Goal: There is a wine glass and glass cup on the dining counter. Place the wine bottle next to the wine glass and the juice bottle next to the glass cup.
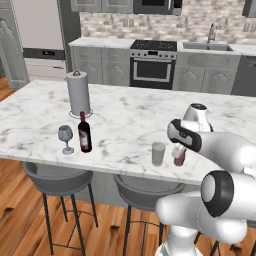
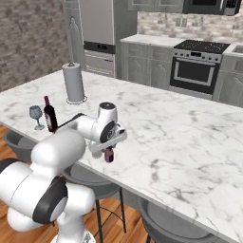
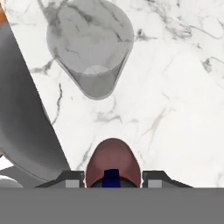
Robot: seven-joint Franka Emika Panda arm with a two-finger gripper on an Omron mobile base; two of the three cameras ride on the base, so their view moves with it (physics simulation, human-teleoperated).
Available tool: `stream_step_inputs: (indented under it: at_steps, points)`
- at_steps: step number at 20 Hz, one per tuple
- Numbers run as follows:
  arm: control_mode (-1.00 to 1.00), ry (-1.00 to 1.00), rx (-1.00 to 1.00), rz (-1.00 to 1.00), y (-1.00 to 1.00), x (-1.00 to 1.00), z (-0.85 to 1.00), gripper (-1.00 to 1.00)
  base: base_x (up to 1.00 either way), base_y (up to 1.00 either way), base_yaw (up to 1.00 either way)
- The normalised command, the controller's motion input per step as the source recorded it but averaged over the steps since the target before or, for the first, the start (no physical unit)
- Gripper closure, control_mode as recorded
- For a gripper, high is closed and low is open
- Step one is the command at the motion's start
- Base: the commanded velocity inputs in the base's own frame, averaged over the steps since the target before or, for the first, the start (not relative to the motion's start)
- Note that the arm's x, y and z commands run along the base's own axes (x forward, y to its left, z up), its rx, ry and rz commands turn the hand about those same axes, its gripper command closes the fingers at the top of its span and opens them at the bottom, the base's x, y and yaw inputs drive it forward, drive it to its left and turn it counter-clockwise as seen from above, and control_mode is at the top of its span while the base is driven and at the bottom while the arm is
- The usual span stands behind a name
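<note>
Gripper (image 3: 113, 179) clamped on the juice bottle (image 3: 113, 162), fingers snug either side of its dark cap. Bottle right beneath the hand, standing on the dining counter (image 1: 130, 120) just beside the glass cup (image 1: 158, 153), near the front edge. Further left, wine bottle (image 1: 84, 132) standing close beside the wine glass (image 1: 65, 138).

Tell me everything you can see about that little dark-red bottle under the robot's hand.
The juice bottle is small, stubby and dark red, with a dark blue cap seen from above in the hand view. It stands upright near the dining counter's front edge, just beside the glass cup without touching it. The gripper reaches down over it, a fingertip on each side of its neck; whether they press it is unclear.
</note>
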Motion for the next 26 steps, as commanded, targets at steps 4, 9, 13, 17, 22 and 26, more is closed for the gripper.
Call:
stream_step_inputs:
  at_steps: [4,9,13,17,22,26]
  points:
    - [-1.0,0.04,0.06,0.11,0.06,0.09,-0.17,1.0,0.0,0.0,0.0]
    - [-1.0,0.01,0.05,0.11,0.04,0.14,-0.13,1.0,0.0,0.0,0.0]
    - [-1.0,0.0,0.01,0.1,0.02,0.12,-0.09,1.0,0.0,0.0,0.0]
    - [-1.0,0.0,0.0,0.08,0.01,0.12,-0.06,1.0,0.0,0.0,0.0]
    - [-1.0,0.0,0.0,0.05,0.0,0.11,-0.07,1.0,0.0,0.0,0.0]
    - [-1.0,0.0,0.0,0.05,0.0,0.11,-0.12,1.0,0.0,0.0,0.0]
